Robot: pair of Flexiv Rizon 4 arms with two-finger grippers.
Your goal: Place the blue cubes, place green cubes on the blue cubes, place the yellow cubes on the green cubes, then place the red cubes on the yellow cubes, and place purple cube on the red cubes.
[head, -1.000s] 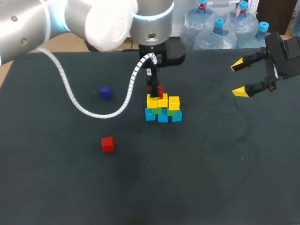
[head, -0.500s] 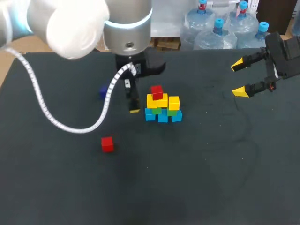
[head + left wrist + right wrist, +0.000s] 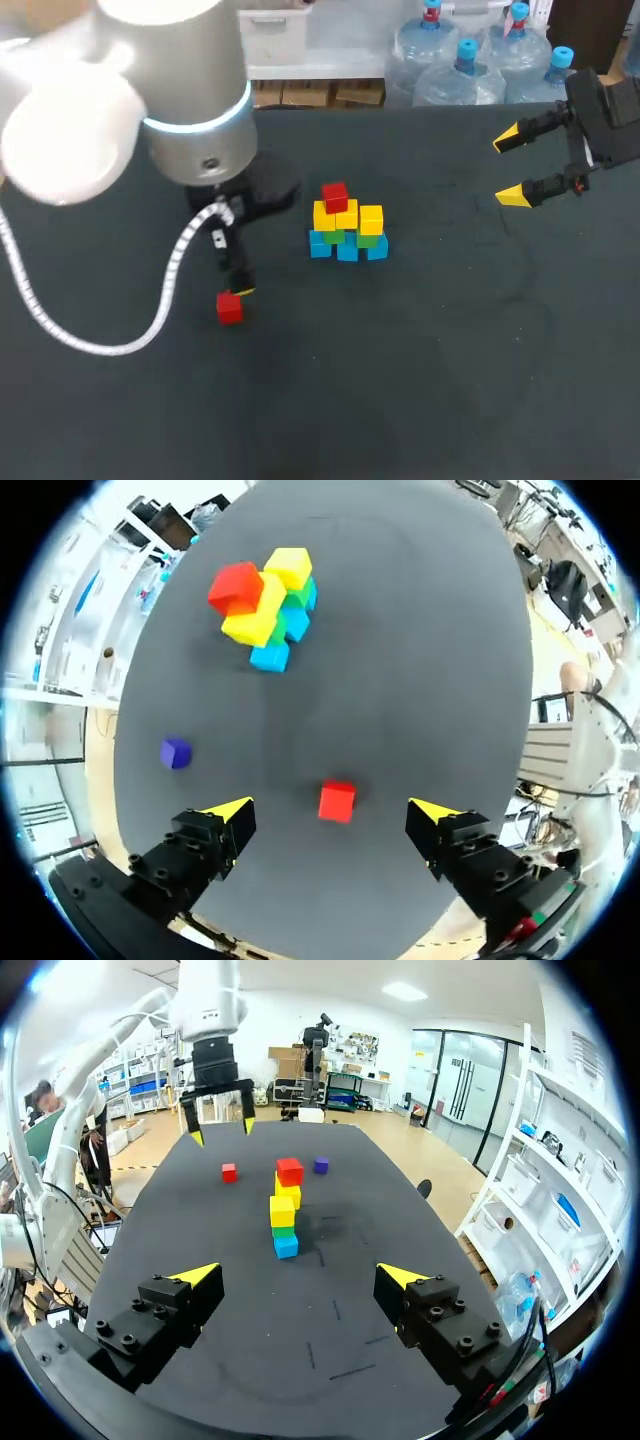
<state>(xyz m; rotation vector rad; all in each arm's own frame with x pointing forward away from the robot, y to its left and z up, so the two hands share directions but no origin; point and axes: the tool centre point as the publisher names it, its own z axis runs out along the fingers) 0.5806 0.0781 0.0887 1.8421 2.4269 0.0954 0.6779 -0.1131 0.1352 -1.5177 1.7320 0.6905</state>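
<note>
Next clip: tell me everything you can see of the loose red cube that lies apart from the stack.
The loose red cube is a small, plain block, evenly red, with crisp edges and a matt look; its material cannot be told. It sits flat on the dark table, alone, well apart from the stack and the purple cube. The left gripper hangs above it, open, with the cube well below its fingers and neither finger touching it. Only the table touches it.
</note>
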